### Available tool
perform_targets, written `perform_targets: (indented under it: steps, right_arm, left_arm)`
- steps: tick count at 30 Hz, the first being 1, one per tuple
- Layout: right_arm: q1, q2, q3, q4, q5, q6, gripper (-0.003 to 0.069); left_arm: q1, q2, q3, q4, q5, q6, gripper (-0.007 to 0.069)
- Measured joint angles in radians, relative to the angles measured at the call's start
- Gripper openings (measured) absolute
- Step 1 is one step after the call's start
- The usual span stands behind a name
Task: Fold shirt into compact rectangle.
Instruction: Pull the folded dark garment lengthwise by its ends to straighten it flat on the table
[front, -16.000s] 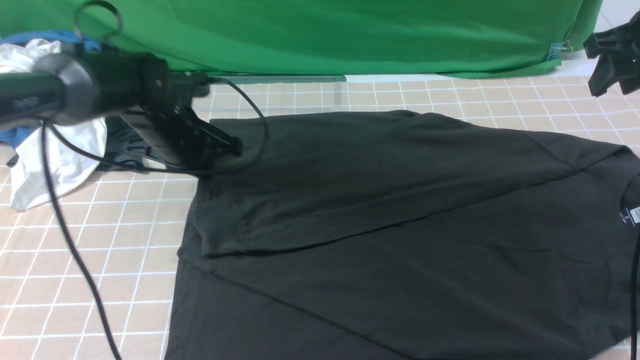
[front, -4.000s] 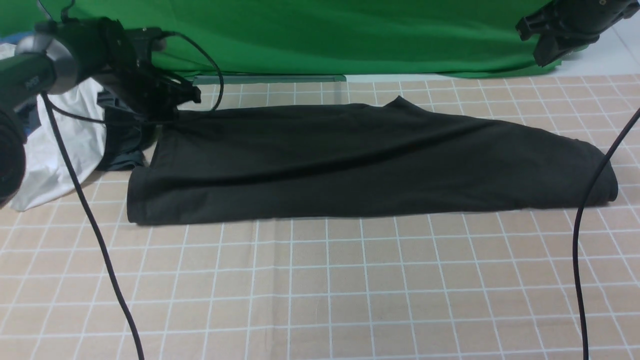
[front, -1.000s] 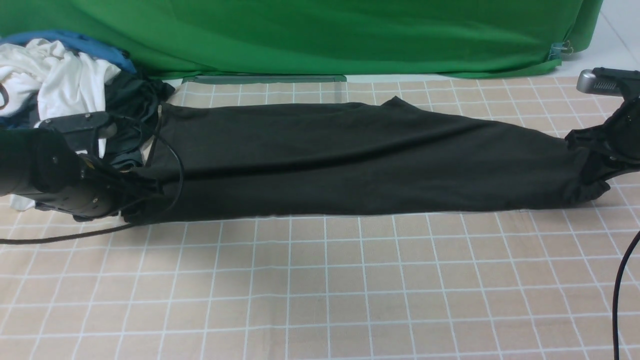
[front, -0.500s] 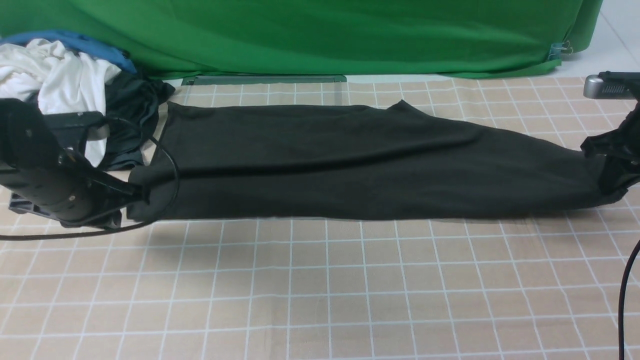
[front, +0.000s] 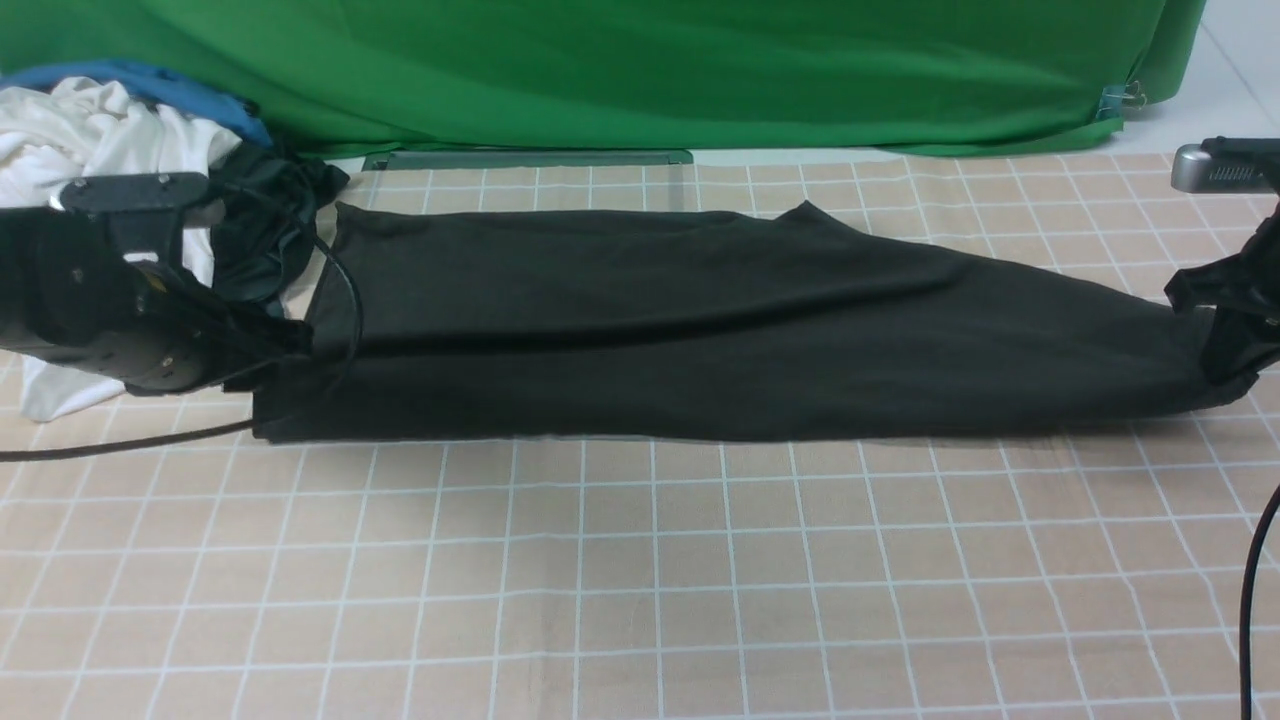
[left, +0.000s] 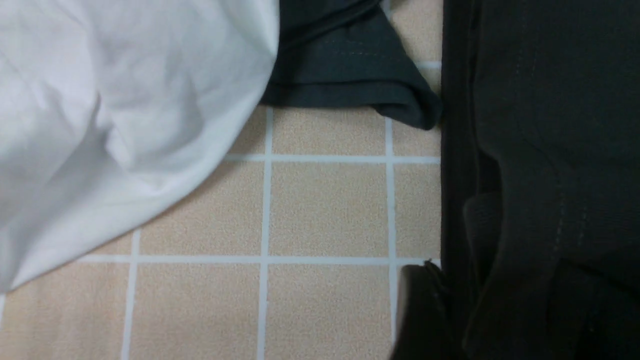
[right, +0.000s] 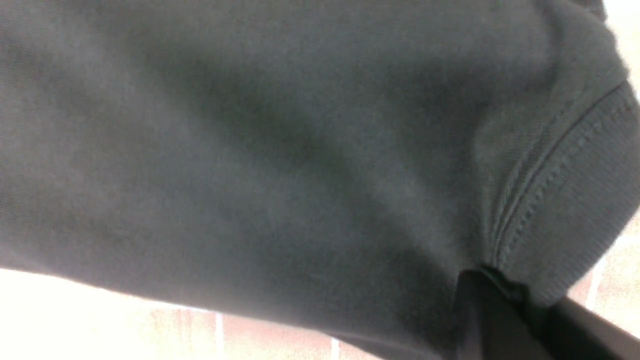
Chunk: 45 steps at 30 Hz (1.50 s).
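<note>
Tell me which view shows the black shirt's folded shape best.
Front view: the shirt lies as one long band across the mat, end to end. The left wrist view shows only its stitched edge; the right wrist view only blurred cloth and a ribbed band.

The left gripper (front: 280, 352) sits low, tip toward the right gripper (front: 1210, 335), jaws unclear. That one is pinched closed, shirt (front: 700, 330) cloth inside it.

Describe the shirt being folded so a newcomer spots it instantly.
Start at the green backdrop; a checked mat lies before it. The shirt is the long black band stretched across the mat. Unlike the crumpled pile at left, it's flat.
</note>
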Motion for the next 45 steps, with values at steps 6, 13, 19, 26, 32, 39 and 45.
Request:
perform_targets:
  steps: [6, 13, 19, 26, 32, 39, 45]
  right_arm:
    - [0.0, 0.0, 0.0, 0.0, -0.002, 0.0, 0.0068]
    - [0.0, 0.0, 0.0, 0.0, -0.011, 0.007, 0.0068]
    - [0.001, 0.0, 0.0, 0.0, -0.022, 0.022, 0.0068]
    - [0.001, 0.0, 0.0, 0.0, -0.023, 0.022, 0.0068]
    - [0.001, -0.01, 0.0, -0.017, 0.015, 0.003, 0.0068]
    - [0.001, -0.023, 0.0, -0.049, 0.099, -0.002, 0.0068]
    - [0.001, -0.023, 0.0, -0.062, 0.124, -0.002, 0.0068]
  left_arm:
    - [0.0, 0.064, 0.0, -0.033, -0.03, 0.013, 0.0547]
    - [-0.025, 0.072, -0.001, -0.039, -0.051, 0.048, 0.0459]
    - [-0.043, 0.095, -0.002, -0.057, -0.086, 0.051, 0.029]
    - [-0.05, 0.082, -0.009, -0.065, -0.037, 0.048, 0.0059]
    - [-0.05, -0.026, -0.009, -0.063, 0.129, 0.048, 0.0034]
    - [-0.05, -0.074, -0.009, -0.046, 0.288, 0.045, 0.0034]
    - [-0.05, -0.065, -0.009, -0.044, 0.424, 0.043, 0.0037]
